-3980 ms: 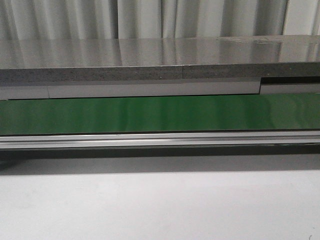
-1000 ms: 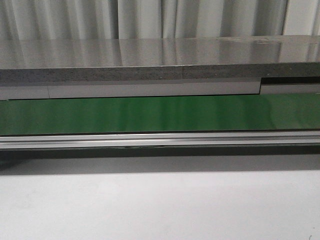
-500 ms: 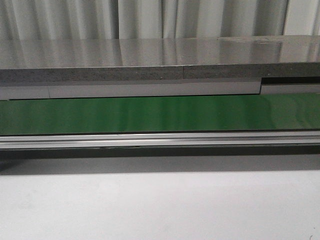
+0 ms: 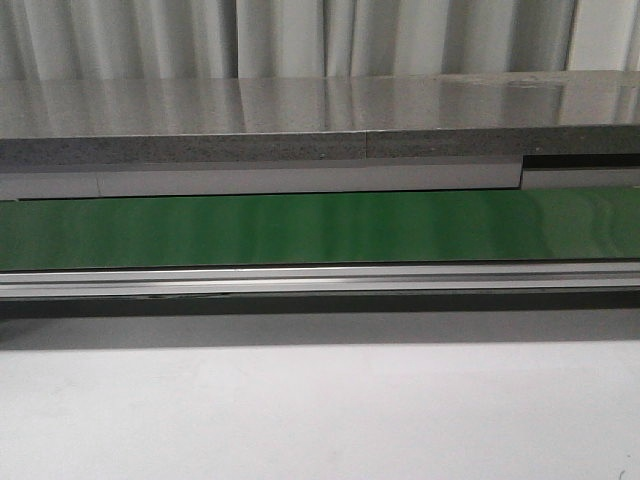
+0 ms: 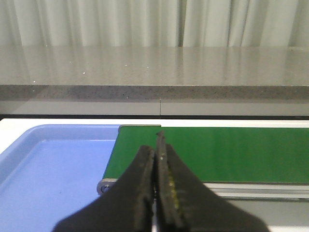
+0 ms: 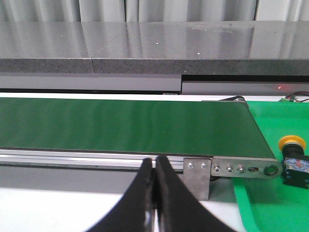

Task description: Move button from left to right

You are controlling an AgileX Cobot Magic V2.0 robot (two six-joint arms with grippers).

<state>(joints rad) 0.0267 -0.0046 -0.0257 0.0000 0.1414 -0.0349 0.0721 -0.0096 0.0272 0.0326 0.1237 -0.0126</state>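
Note:
The button (image 6: 292, 161), a yellow-orange cap on a black boxy body, stands in a green tray (image 6: 270, 203) just past the right end of the green conveyor belt (image 6: 125, 128), seen only in the right wrist view. My right gripper (image 6: 155, 162) is shut and empty, in front of the belt's rail, well to the left of the button. My left gripper (image 5: 155, 147) is shut and empty, over the belt's left end (image 5: 203, 152). Neither gripper nor the button shows in the front view, which shows the bare belt (image 4: 320, 228).
A blue tray (image 5: 48, 169) lies beside the belt's left end. A grey stone-like ledge (image 4: 320, 125) runs behind the belt, with curtains behind it. An aluminium rail (image 4: 320, 280) edges the belt's front; white table surface (image 4: 320, 410) lies before it.

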